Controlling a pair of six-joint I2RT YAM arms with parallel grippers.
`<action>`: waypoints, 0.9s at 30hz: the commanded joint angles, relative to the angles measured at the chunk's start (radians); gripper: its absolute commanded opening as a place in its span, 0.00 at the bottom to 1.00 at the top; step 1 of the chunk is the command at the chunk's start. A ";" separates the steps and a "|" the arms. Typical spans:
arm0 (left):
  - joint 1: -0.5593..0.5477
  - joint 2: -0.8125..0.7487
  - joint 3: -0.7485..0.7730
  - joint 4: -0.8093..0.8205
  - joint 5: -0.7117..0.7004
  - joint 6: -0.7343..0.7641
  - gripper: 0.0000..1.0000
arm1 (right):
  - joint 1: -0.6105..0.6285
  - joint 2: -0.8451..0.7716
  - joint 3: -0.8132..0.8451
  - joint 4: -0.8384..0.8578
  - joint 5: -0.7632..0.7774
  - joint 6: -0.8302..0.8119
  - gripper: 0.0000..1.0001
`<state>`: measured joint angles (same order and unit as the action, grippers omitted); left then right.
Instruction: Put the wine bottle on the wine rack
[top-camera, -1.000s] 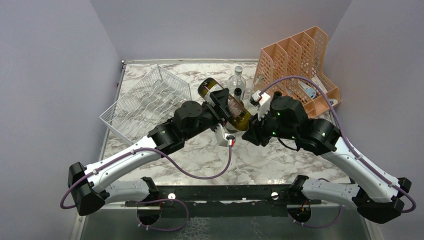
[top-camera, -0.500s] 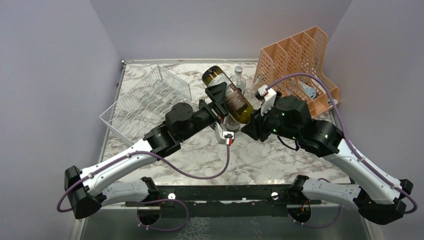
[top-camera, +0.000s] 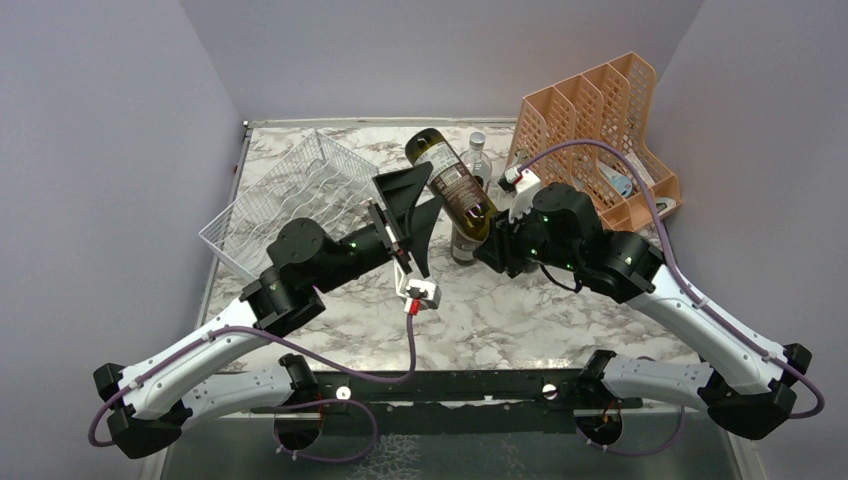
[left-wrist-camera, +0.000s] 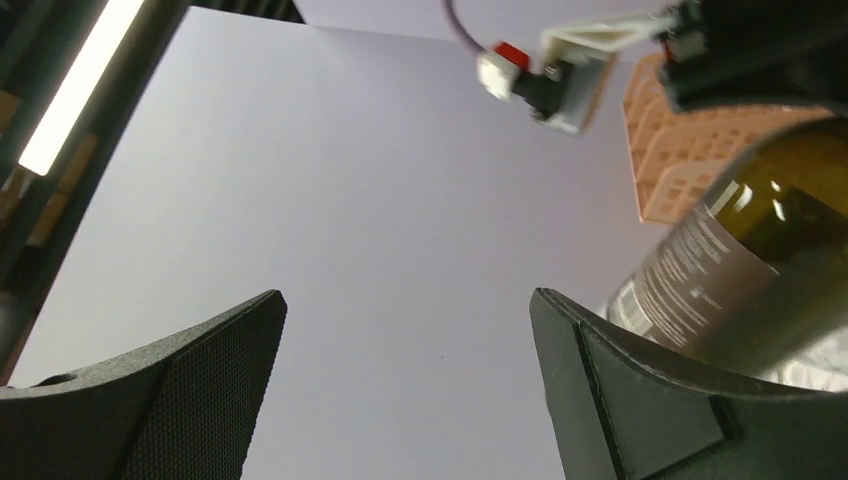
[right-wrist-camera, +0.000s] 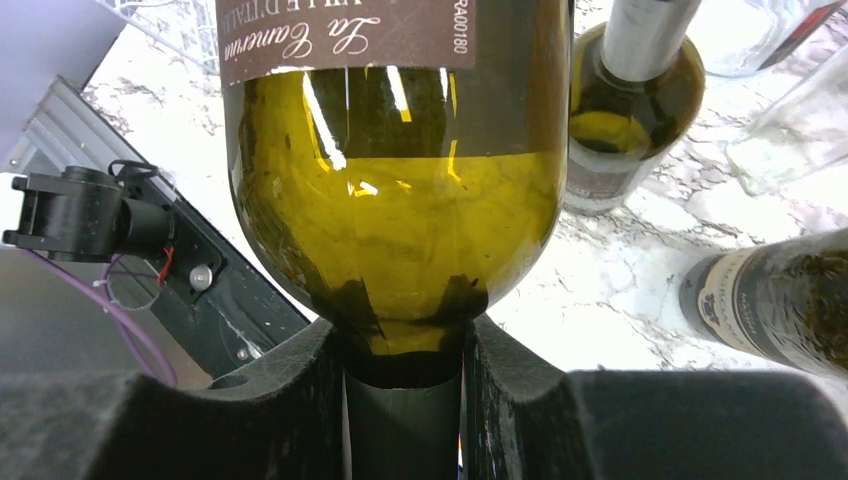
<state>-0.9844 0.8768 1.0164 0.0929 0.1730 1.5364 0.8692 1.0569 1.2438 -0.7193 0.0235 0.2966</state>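
Setting: lilac walls around a marble-patterned table (top-camera: 520, 310).

Landmark: the wine rack (top-camera: 295, 205), white wire, which we record at the far left of the table with no bottle in it.

Item 1: wine bottle (top-camera: 452, 185), green glass with a brown label. It is in the air, well to the right of the rack, tilted with its base toward the rack.

Item 2: right gripper (top-camera: 490, 236), pressed tight on the bottle's neck.

Item 3: left gripper (top-camera: 418, 212), between rack and bottle. A second ago it was clasping the bottle's body; we now note its jaws spread wide and drawn clear.

Reading: the handover looks complete, so the right arm alone must carry the bottle across to the rack.

Also right of the rack: a clear bottle (top-camera: 478, 155), a standing dark bottle (top-camera: 462, 246) and a peach file holder (top-camera: 600, 110).
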 joint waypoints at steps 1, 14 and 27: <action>-0.004 -0.027 0.010 0.173 0.073 -0.160 0.97 | -0.001 0.004 0.015 0.208 -0.059 -0.004 0.01; -0.003 -0.043 0.010 0.336 -0.343 -1.121 0.81 | 0.001 0.111 -0.133 0.413 -0.306 -0.009 0.01; -0.003 -0.213 -0.115 0.056 -0.828 -1.634 0.83 | 0.118 0.253 -0.276 0.590 -0.267 0.055 0.01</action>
<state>-0.9840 0.6804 0.9104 0.3092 -0.5121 0.0776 0.9344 1.2572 0.9653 -0.3241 -0.2588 0.3382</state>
